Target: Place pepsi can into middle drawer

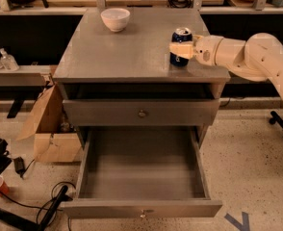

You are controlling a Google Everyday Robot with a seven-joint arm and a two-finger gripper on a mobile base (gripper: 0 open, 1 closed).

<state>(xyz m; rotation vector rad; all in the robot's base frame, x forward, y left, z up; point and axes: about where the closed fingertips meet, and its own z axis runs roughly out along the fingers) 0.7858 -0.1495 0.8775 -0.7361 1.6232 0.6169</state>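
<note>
The pepsi can [182, 34], dark blue with a silver top, stands upright near the right edge of the grey cabinet's top [127, 52]. My gripper [179, 51] reaches in from the right at the can's height, and its pale tip covers the can's lower front. The rest of the pale arm [257, 57] stretches off to the right. The middle drawer [141, 209] is pulled wide out at the bottom of the view; its deep grey box holds nothing, and a small knob sits on its front.
A white bowl [115, 19] stands at the back left of the cabinet top. A shallower knobbed drawer [141, 112] above the open one is shut. A cardboard box [50, 129] and cables lie on the floor to the left.
</note>
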